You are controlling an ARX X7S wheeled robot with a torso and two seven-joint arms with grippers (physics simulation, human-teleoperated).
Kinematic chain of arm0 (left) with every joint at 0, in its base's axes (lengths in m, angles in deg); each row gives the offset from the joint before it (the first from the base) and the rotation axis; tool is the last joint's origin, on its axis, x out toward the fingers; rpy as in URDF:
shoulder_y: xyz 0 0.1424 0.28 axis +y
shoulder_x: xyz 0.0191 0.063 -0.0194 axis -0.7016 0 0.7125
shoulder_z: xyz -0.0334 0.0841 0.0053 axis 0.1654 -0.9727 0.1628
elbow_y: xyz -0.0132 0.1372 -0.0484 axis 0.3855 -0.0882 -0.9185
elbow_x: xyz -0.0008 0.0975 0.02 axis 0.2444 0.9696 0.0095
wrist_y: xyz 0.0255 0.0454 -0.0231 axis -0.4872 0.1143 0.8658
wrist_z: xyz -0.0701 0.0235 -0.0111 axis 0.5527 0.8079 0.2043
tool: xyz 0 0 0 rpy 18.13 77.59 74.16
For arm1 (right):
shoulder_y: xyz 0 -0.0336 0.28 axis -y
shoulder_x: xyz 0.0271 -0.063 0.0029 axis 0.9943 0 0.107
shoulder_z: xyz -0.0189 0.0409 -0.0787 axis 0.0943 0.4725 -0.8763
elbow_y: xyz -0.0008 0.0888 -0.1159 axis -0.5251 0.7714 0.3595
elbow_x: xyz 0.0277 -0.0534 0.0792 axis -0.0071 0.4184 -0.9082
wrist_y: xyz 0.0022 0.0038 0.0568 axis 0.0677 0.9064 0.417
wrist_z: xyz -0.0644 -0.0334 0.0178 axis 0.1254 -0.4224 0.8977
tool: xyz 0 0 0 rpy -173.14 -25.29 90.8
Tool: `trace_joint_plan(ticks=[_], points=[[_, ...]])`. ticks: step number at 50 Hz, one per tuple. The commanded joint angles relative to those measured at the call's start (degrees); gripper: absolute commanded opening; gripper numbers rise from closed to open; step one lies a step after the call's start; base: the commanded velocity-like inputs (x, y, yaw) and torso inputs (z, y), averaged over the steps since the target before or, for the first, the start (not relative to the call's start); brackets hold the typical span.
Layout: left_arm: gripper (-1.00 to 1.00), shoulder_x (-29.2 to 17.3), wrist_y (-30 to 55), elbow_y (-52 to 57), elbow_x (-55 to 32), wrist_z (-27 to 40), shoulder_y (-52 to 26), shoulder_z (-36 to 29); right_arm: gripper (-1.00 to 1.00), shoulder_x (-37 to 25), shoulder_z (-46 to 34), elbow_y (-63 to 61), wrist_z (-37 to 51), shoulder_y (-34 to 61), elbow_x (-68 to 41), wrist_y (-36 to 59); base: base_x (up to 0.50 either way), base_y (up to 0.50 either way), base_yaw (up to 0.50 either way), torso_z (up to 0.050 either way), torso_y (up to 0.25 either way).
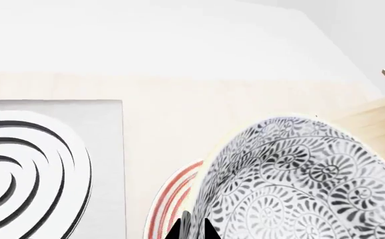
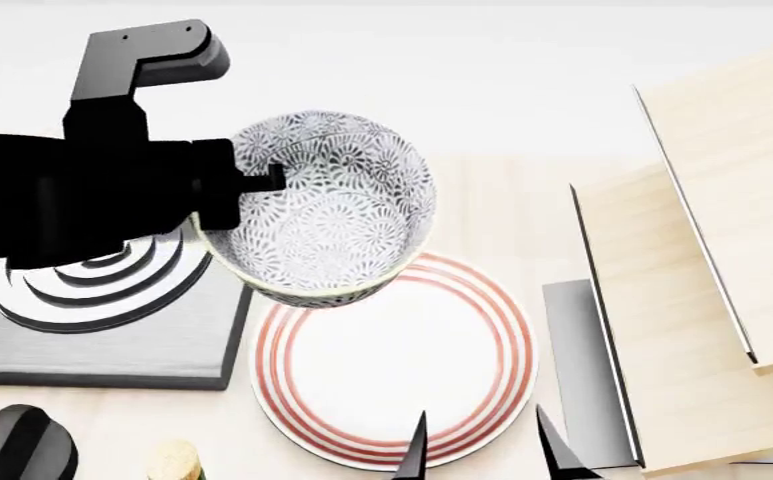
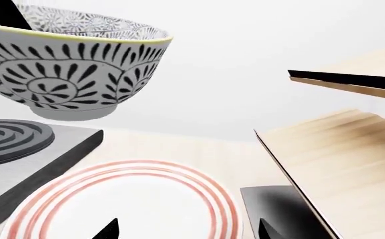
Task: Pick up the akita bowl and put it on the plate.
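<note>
The black left gripper (image 2: 259,180) is clamped on the rim of the deep white bowl with the dense dark grey floral pattern (image 2: 319,205), and it's up in the air, clear of the surface, hanging over the far-left edge of the flat white plate with red concentric rings (image 2: 400,365). Just left of the plate sits the square dark grey stove burner with raised rings (image 2: 99,320). The right gripper (image 2: 482,450) hovers over the plate's near edge, fingers spread wide and holding nothing.
</note>
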Motion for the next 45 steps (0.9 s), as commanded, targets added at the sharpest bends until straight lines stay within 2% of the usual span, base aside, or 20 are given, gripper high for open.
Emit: trace_joint_plan(ticks=[1, 10, 18, 29, 35, 39, 45], points=[[-1.00, 1.6, -1.9, -3.1, -0.5, -1.4, -1.4, -0.2, 1.00, -0.1, 0.0, 0.1, 0.1, 0.1, -0.1, -0.1, 0.00, 0.00, 0.00, 0.000, 0.000], [-1.00, 2.2, -0.1, 2.7, -1.6, -0.3, 1.7, -1.8, 1.00, -0.1, -0.3, 0.2, 0.3, 0.1, 0.1, -0.2, 0.00, 0.00, 0.00, 0.000, 0.000], [-1.00, 2.7, -3.0, 0.0, -0.7, -1.2, 1.8, -3.2, 1.00, -0.2, -0.3, 0.1, 0.3, 0.0, -0.2, -0.1, 0.00, 0.00, 0.00, 0.000, -0.090], [-1.00, 2.3, -2.1, 4.2, -3.3, -1.0, 3.6, -2.4, 1.00, 0.0, -1.0, -0.1, 0.3, 0.2, 0.1, 0.3, 0.00, 0.00, 0.00, 0.000, -0.012], [-1.00, 2.5, -4.3, 2.5, -2.4, -2.3, 3.6, -3.8, 1.00, -0.1, -1.0, -0.1, 0.3, 0.2, -0.1, 0.4, 0.00, 0.00, 0.00, 0.000, 0.000], [-1.00, 2.6, -5.7, 1.3, -2.6, -3.4, 4.0, -3.8, 1.00, 0.0, -1.2, 0.2, 0.3, 0.4, 0.0, 0.2, 0.00, 0.00, 0.00, 0.000, -0.250], [-1.00, 2.8, -6.7, 0.4, -3.2, -3.5, 4.3, -3.4, 1.00, 0.1, -1.3, 0.8, 0.2, 0.5, 0.0, 0.1, 0.00, 0.00, 0.00, 0.000, -0.035]])
